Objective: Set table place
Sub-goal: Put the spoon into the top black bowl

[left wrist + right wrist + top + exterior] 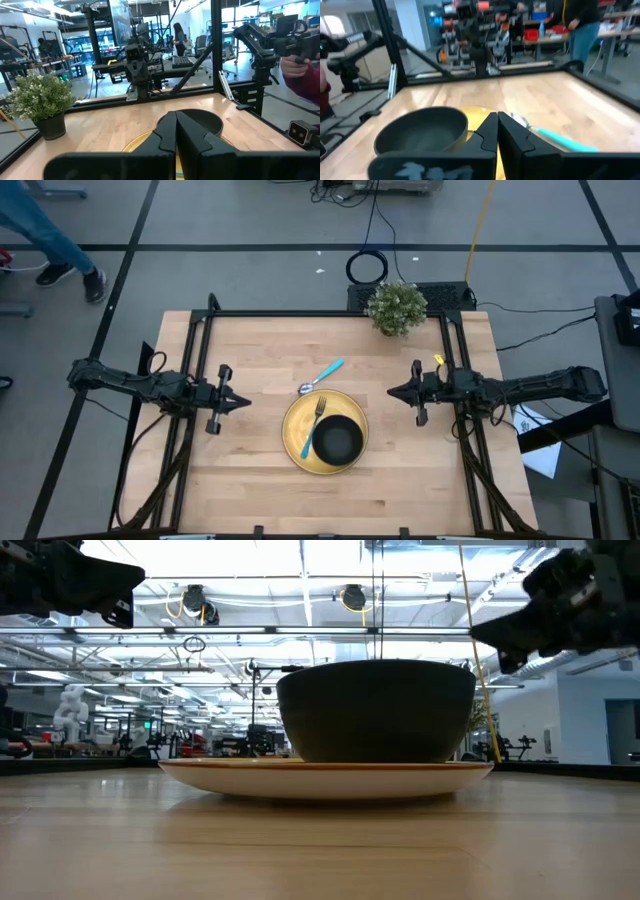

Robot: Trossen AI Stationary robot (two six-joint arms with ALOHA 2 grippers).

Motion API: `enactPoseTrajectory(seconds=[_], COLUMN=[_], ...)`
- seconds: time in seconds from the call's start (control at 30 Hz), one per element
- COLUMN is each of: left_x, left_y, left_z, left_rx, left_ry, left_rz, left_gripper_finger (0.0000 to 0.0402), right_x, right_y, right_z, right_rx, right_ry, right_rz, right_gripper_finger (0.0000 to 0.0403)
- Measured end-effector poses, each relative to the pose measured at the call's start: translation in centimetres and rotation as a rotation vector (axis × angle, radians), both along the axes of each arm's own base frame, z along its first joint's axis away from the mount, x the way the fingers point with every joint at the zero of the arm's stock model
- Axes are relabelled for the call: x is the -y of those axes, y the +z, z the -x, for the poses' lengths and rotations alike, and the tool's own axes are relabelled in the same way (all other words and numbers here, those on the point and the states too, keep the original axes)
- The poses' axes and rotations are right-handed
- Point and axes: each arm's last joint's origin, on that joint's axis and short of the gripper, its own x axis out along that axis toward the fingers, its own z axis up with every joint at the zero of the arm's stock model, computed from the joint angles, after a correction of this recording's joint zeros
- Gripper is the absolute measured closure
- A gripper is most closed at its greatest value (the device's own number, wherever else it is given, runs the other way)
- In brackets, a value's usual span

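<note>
While both arms hang level above the side edges of the bench (250,480), the yellow dinner plate (298,448) lies flat near the middle of the wooden top, somewhat toward the near edge. A small black bowl (339,440) stands upright on the plate, on its right half. A fork with a blue handle (312,428) lies on the plate's left half, just beside the bowl, its tines pointing to the far side. A spoon with a blue handle (320,378) lies on the bare wood just beyond the plate's far rim, its handle angled away to the right.

The left tool (240,402) hovers well to the left of the plate, its tip aimed at it; its fingers are pressed together and hold nothing. The right tool (394,392) hovers to the right of the plate, aimed back toward the left arm; its fingers likewise meet and carry nothing.

A small potted plant (396,307) stands at the far edge of the bench, toward the right. A person's legs (55,242) show on the floor beyond the far left corner.
</note>
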Motion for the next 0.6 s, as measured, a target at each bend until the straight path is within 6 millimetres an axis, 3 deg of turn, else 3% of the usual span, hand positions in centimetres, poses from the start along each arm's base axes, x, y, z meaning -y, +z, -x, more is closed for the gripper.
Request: enactPoseTrajectory(seconds=[0.17, 0.33, 0.6], left_x=[0.0, 0.0, 0.0], left_y=[0.1, 0.1, 0.0], left_z=[0.0, 0.0, 0.0], left_rx=[0.006, 0.01, 0.004], left_ry=[0.0, 0.0, 0.0], left_rz=[0.002, 0.004, 0.001], left_gripper_finger=[0.0394, 0.0394, 0.0394], right_x=[0.4, 1.1, 1.9], right_y=[2.2, 2.9, 1.3], right_z=[-1.5, -3.0, -4.2], right_rx=[-0.026, -0.113, -0.212], right_ry=[-0.028, -0.066, -0.103], right_rz=[-0.002, -0.01, -0.015], right_gripper_finger=[0.0403, 0.0403, 0.0403])
